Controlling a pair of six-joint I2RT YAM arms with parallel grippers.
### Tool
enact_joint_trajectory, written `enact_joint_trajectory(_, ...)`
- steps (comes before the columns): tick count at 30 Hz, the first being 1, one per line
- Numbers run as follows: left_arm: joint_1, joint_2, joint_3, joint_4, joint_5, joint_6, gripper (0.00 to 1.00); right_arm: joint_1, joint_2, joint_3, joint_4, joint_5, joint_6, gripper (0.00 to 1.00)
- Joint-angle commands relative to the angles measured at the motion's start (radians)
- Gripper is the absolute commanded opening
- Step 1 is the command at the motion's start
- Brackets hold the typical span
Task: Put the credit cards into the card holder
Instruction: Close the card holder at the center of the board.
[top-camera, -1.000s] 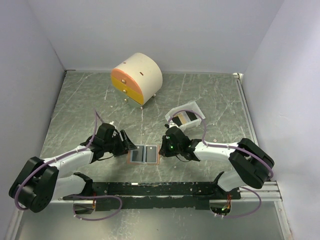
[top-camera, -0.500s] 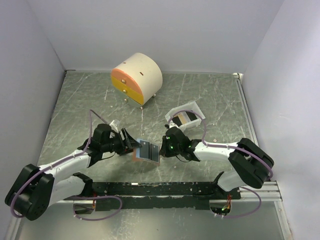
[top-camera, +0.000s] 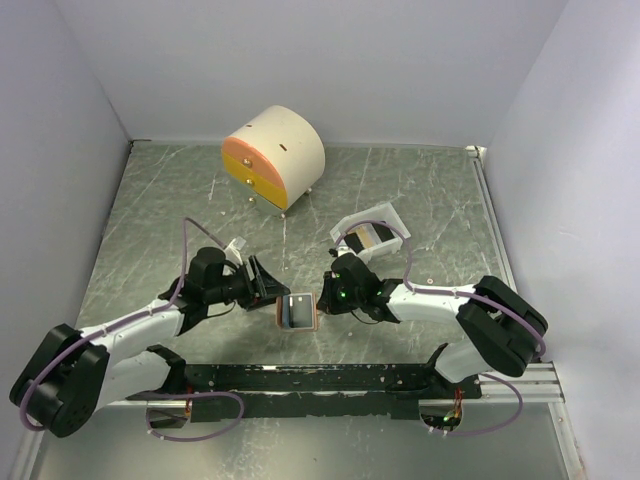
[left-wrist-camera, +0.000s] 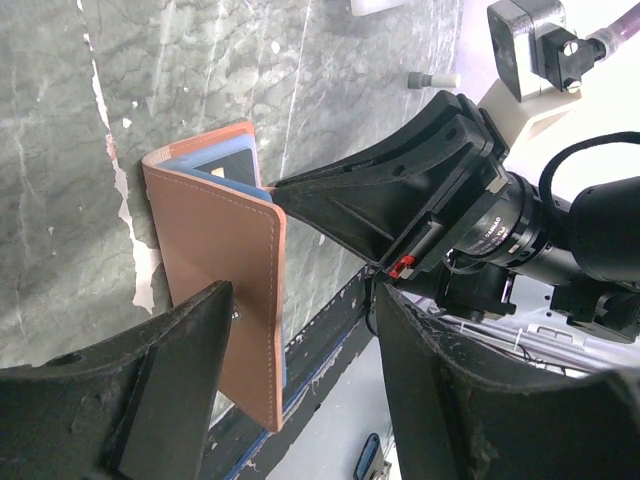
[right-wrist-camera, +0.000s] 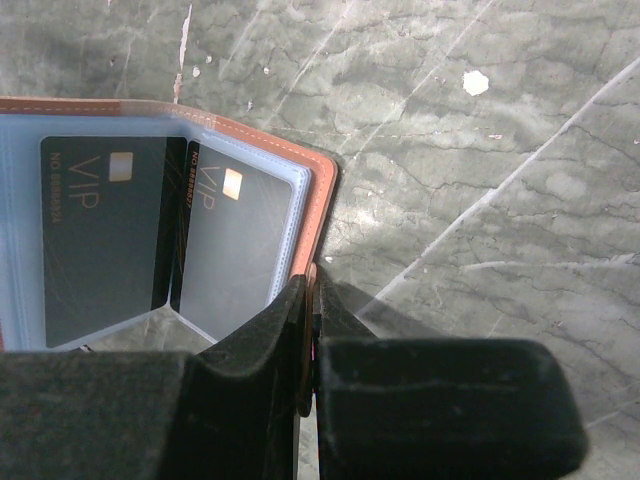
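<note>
Right gripper (right-wrist-camera: 312, 290) is clamped on the edge of the salmon-pink leather folding card holder (right-wrist-camera: 318, 185), anchoring it up front between the arms. Left gripper (left-wrist-camera: 300, 300) gapes wide around the raised flap, probably to fold it over two black VIP cards (right-wrist-camera: 100, 240). Farther back, the small white tray (top-camera: 392, 216) seems to hold more.

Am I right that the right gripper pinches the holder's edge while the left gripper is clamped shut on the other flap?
No: the left gripper is open, jaws spread beside the holder and its raised flap, as the left wrist view shows. The right gripper does pinch the holder's edge.
</note>
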Motion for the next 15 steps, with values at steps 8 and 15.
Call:
enact_joint_trajectory(8,-0.062,0.059,0.038,0.111,0.033,-0.006,0.62,0.007,0.012,0.024,0.042,-0.041,-0.012,0.01)
enact_joint_trajectory(15,-0.07,0.135,0.051,0.115,0.026,0.034,0.5,0.007,-0.022,0.028,-0.005,-0.002,-0.02,0.11)
